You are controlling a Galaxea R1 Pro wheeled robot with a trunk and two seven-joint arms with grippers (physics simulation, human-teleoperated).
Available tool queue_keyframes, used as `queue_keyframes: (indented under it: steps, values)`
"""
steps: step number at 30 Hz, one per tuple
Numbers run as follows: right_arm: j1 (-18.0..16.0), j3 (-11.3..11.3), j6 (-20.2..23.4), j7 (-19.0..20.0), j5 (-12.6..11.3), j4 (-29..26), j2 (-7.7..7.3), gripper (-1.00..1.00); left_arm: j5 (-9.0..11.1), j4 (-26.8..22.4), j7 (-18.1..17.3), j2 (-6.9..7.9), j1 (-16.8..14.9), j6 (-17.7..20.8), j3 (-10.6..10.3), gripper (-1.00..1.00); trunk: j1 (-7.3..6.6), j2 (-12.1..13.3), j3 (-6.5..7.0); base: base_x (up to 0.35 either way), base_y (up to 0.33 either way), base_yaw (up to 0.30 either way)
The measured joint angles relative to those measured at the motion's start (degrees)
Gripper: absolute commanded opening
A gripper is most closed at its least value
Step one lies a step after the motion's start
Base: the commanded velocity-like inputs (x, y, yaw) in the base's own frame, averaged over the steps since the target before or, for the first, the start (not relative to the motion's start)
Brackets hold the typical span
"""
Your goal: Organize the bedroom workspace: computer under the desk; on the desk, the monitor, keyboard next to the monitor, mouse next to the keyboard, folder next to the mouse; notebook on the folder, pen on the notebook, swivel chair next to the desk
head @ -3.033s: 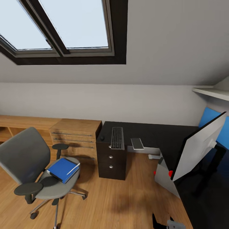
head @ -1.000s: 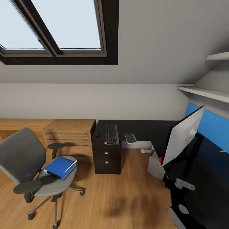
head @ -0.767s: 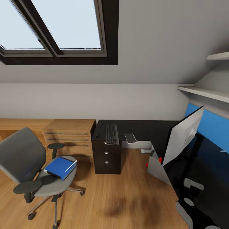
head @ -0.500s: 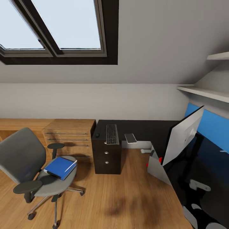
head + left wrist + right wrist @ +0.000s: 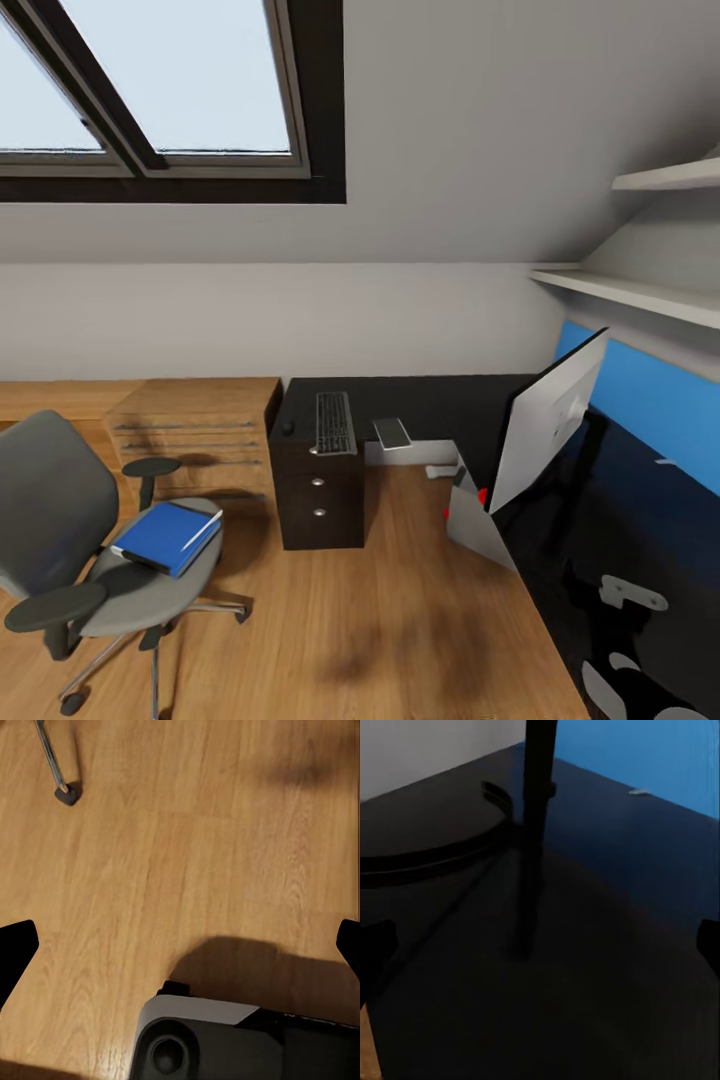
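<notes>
The right gripper hangs wide open and empty above the black top of the desk, its fingertips at the frame edges, the monitor's round foot and post at about 11 o'clock ahead. The left gripper is likewise spread and holds nothing, over bare wood floor with a chair castor at 11 o'clock. Against the head view of half a second ago, the whole scene has slid leftward, so the camera has turned right; the objects themselves have not moved. The monitor stands on the desk at 3 o'clock, the computer beneath its edge. The keyboard and notebook lie on the far wing. The folder, pen atop, rests on the swivel chair. In judgement, no transfer has begun.
</notes>
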Motion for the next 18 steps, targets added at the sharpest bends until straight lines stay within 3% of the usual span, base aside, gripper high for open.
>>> queue_keyframes:
  steps: [7,15,18]
  values:
    - [-0.01,0.09,-0.8,0.0,0.02,0.45,0.05,1.0,0.01,0.02,-0.05,0.04,-0.02,0.0,0.05,1.0,0.0,0.0,-0.01,0.0,0.0,-0.264]
    - [-0.02,0.13,-1.15,0.01,0.03,0.42,1.15,1.0,0.01,0.0,-0.01,0.04,0.03,0.01,0.05,1.0,0.0,-0.01,-0.02,0.0,0.0,-0.034]
    - [-0.02,0.07,-1.17,0.01,0.02,0.44,1.35,1.0,0.01,0.0,-0.03,0.07,0.01,0.01,0.05,1.0,-0.02,-0.01,-0.02,0.248,0.0,0.0]
